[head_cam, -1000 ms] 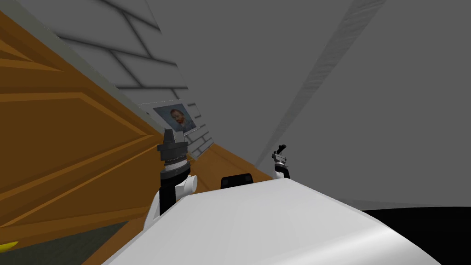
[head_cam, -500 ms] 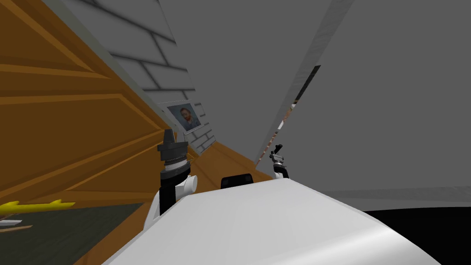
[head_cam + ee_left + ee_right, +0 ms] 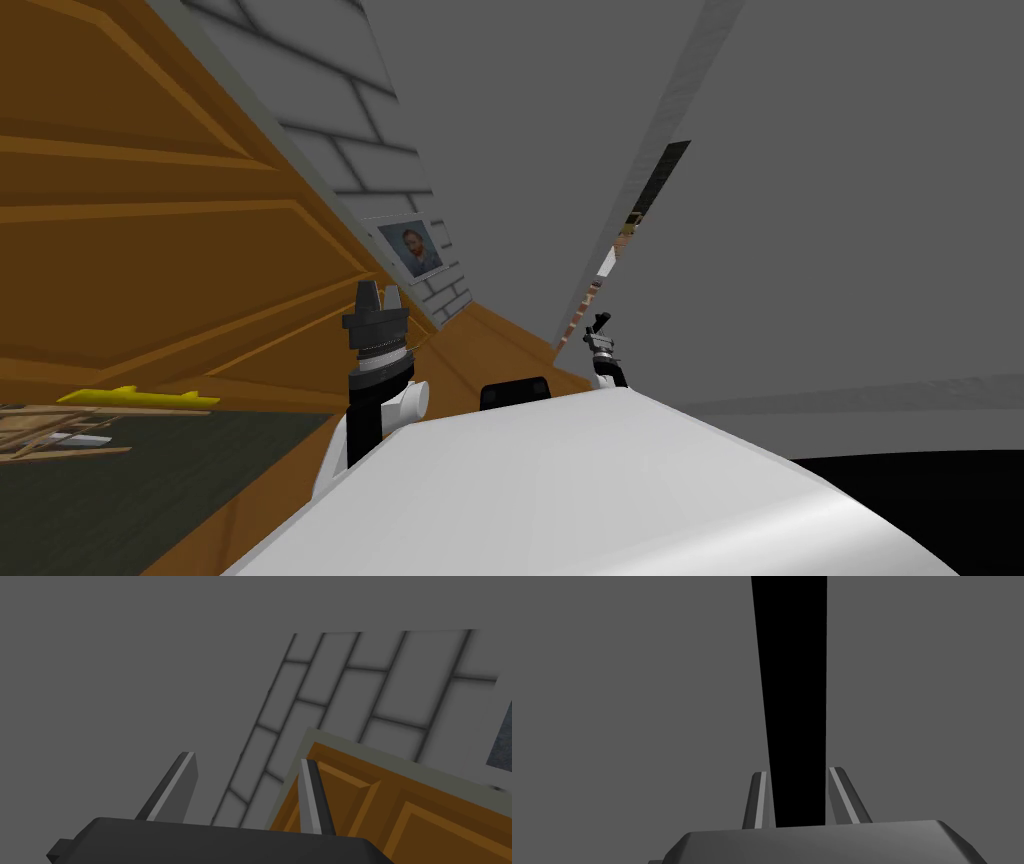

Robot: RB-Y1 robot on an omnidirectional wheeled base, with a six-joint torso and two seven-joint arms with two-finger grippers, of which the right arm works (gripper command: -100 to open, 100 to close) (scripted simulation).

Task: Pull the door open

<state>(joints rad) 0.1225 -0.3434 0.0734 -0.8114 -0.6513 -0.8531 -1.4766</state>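
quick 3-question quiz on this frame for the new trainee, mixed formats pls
1. True or false: the left tool is shut on the orange-brown panel.
2. What sits between the fingers of the right tool? A) a black bar B) a yellow cup C) a white cloth
3. Short answer: in the head view, what shows right beside the light grey strip, above the right tool?

Key: 1 false, its fingers stand open. 2 A. 3 a narrow gap.
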